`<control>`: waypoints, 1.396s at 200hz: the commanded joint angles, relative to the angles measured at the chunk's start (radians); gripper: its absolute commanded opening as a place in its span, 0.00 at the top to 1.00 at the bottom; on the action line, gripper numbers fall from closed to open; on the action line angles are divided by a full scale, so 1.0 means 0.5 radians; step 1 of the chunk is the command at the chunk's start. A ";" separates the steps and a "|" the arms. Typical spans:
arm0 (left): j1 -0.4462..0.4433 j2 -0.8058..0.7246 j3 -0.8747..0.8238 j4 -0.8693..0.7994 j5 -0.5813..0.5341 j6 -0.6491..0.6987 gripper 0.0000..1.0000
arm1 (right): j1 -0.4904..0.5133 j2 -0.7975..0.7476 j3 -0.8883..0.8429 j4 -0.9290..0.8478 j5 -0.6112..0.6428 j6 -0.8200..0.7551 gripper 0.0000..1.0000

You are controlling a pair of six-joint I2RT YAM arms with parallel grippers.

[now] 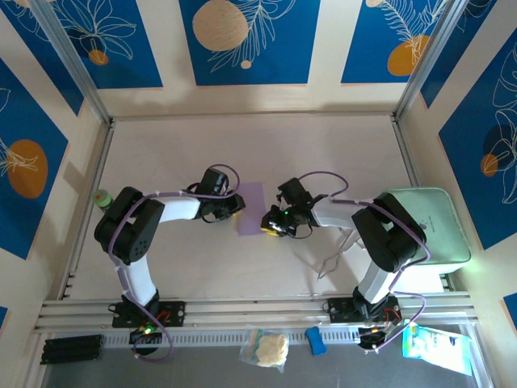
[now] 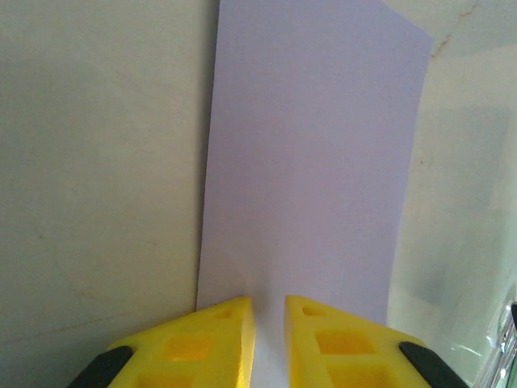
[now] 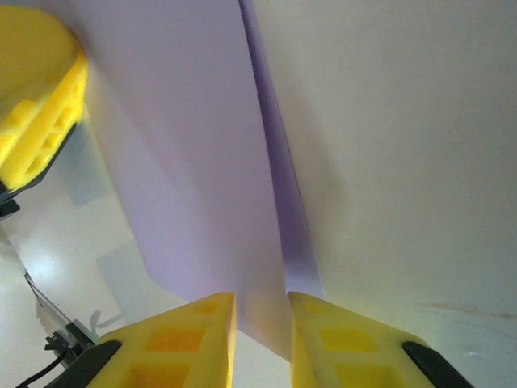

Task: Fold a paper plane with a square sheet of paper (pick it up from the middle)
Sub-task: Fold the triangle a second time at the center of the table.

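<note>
The square sheet of paper [image 1: 253,202] is lavender and lies mid-table between both grippers, looking like a tall narrow rectangle from above. My left gripper [image 1: 236,212] is at its left edge. In the left wrist view the left gripper [image 2: 268,301] holds its jaws a narrow gap apart over the near end of the sheet [image 2: 315,162], whose face shows through the gap. My right gripper [image 1: 269,224] is at the sheet's lower right. In the right wrist view a raised layer of the sheet [image 3: 186,162] runs into the narrow gap of the right gripper [image 3: 261,295]. The paper plane is out of view.
A pale mint-green tray [image 1: 428,226] stands at the right by the right arm's base. A thin metal wire tool [image 1: 331,259] lies to the left of it. A small green object [image 1: 102,197] sits by the left wall. The left gripper's yellow finger [image 3: 36,113] is at the sheet's left edge.
</note>
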 commanded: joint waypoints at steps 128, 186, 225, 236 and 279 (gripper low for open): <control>0.016 -0.016 0.003 -0.096 0.129 0.075 0.76 | -0.063 -0.044 -0.083 0.098 -0.001 0.137 0.94; 0.053 -0.022 0.196 -0.157 0.141 0.264 0.71 | -0.066 -0.154 -0.084 -0.060 0.047 0.045 1.00; 0.058 0.098 0.214 -0.069 0.222 0.254 0.73 | -0.067 -0.160 -0.042 -0.123 -0.010 -0.022 1.00; 0.060 0.123 0.220 -0.078 0.215 0.248 0.74 | -0.067 -0.163 -0.028 -0.124 -0.018 -0.030 1.00; 0.057 0.174 0.221 -0.145 0.199 0.251 0.76 | -0.049 -0.102 0.098 -0.092 -0.097 -0.118 1.00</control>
